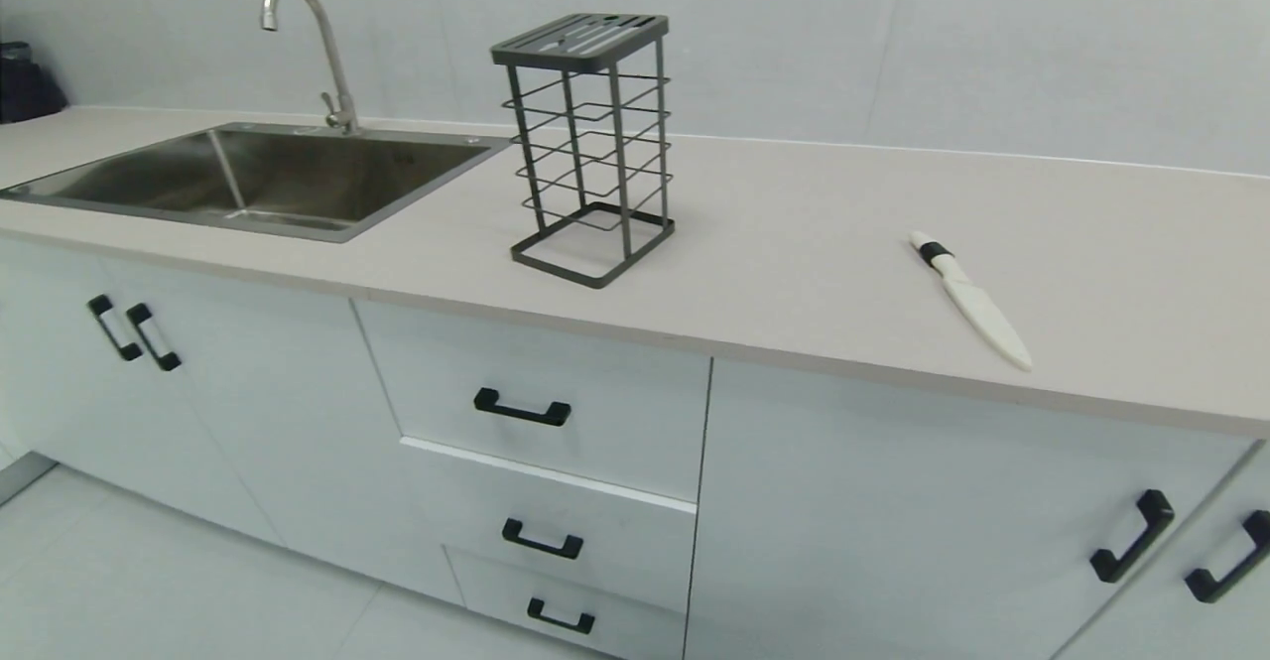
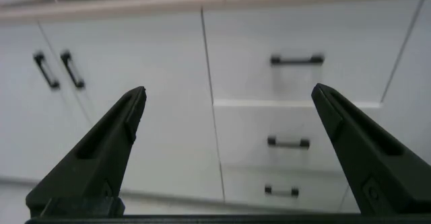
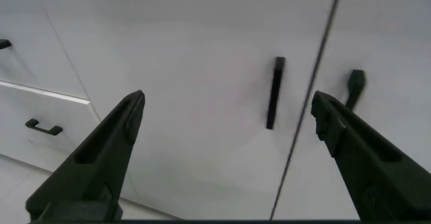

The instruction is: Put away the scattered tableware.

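A white knife (image 1: 970, 299) with a black band near its handle end lies flat on the counter (image 1: 814, 243) at the right, its tip pointing toward the front edge. A black wire rack (image 1: 592, 149) with a slotted top stands upright mid-counter, just right of the sink. My left gripper (image 2: 229, 96) is open above counter height, facing the cabinet drawers. My right gripper (image 3: 229, 99) is open too, facing the cabinet doors under the right part of the counter. Neither holds anything.
A steel sink (image 1: 248, 179) with a curved tap (image 1: 317, 45) is set into the counter at the left. Below the counter are white drawers (image 1: 536, 412) and doors with black handles (image 1: 1131, 536). The tiled wall runs behind.
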